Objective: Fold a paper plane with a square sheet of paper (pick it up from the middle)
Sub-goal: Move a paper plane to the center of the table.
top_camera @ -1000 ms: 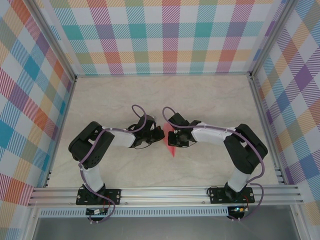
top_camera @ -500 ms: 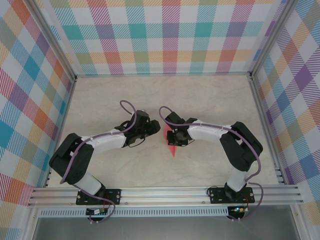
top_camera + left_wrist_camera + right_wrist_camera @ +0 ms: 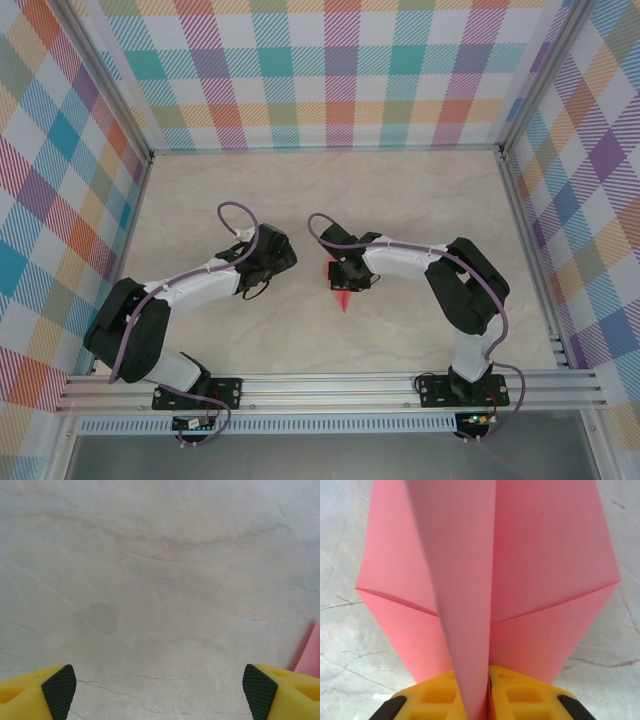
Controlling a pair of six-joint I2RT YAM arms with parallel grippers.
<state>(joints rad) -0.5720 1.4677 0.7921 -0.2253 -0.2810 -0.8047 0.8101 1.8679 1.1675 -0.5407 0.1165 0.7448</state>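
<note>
The salmon-pink sheet of paper is folded into a pointed paper plane (image 3: 343, 297) whose tip points toward the near edge of the table. In the right wrist view the paper plane (image 3: 545, 580) shows a raised centre ridge and two spread wings. My right gripper (image 3: 487, 692) is shut on that ridge, its yellow fingers (image 3: 530, 695) pressed on either side. From above, the right gripper (image 3: 347, 273) sits over the plane's rear. My left gripper (image 3: 278, 254) stands open to the left, apart from the paper. The left gripper (image 3: 160, 692) holds nothing between its fingertips (image 3: 260, 690); a pink edge (image 3: 312, 655) shows at far right.
The pale marble-pattern table (image 3: 400, 200) is bounded by checked walls (image 3: 330, 70) at the back and sides and an aluminium rail (image 3: 330, 385) at the near edge. Both arm bases are bolted to that rail.
My left gripper has opened and let go, and its arm has drawn back to the left, away from the plane. The right gripper keeps its hold and has shifted slightly left.
</note>
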